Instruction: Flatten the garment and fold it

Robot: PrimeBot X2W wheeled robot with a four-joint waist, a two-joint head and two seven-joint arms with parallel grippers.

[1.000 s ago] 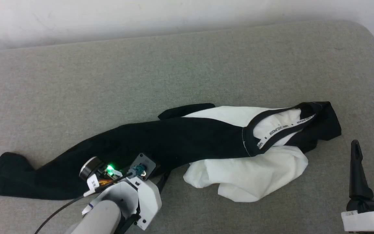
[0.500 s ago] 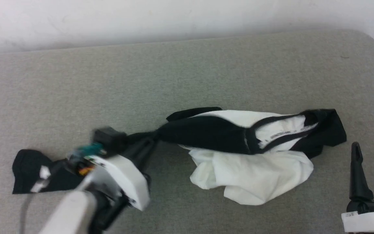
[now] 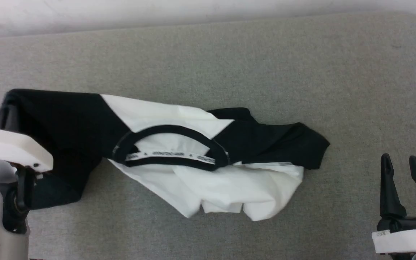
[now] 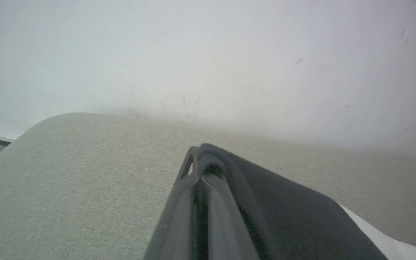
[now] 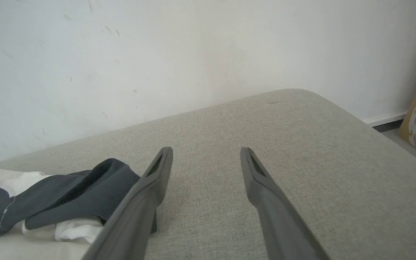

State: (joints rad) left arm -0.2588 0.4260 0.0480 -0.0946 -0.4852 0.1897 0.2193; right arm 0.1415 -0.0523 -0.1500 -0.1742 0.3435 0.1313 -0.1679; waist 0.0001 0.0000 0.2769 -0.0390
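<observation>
Dragged leftward, garment (image 3: 229, 184) lies on grey upholstery (image 3: 229, 65) by white wall (image 5: 157, 54) — left fingers (image 4: 173, 216) clamp its sleeve (image 4: 284, 216), right fingers (image 5: 154, 180) apart.

The left claw (image 4: 198, 162) has clamped the black sleeve (image 3: 63, 115) and dragged the garment (image 3: 229, 184) leftward, spreading it out.

Bright, flat, even light here. The wall (image 3: 121, 14) washes out almost white in the head view. A faint soft shadow edges the garment (image 3: 211, 180). The left wrist view is hazy, with the left end effector (image 4: 198, 168) close and blurred.
</observation>
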